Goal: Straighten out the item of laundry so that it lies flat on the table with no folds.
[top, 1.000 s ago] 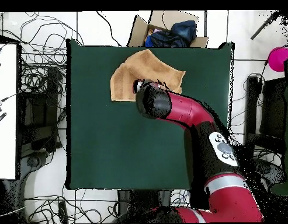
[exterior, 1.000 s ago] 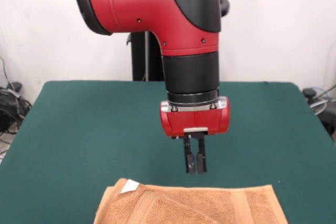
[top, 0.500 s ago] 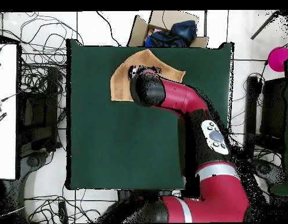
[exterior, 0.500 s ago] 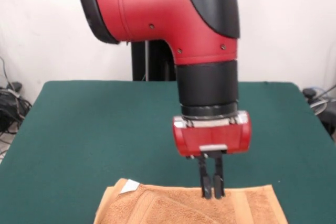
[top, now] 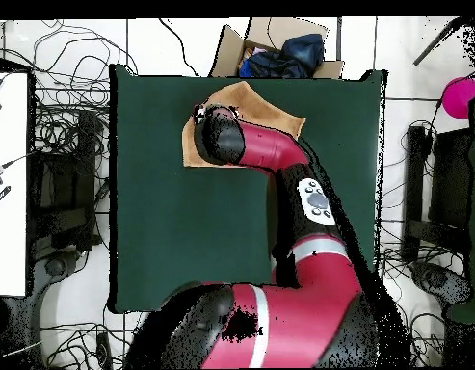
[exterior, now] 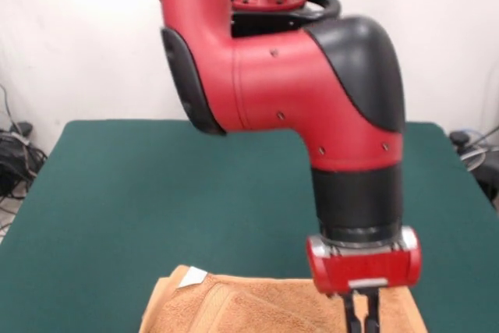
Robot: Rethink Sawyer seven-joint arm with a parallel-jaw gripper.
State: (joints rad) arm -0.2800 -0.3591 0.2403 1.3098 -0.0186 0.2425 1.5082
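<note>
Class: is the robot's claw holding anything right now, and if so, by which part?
Cannot be told: the claw is over the towel, tips cut off.

Orange-tan towel point(exterior: 257, 306), dark green table point(exterior: 156, 193)

Glossy red arm point(exterior: 296, 91), black joints

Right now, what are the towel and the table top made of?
The towel looks like soft terry cloth: orange-tan, fuzzy and matte, with a smoother woven band near its end and a small white tag. The table top looks like dark green felt or similar fabric: flat and dull, without shine.
</note>
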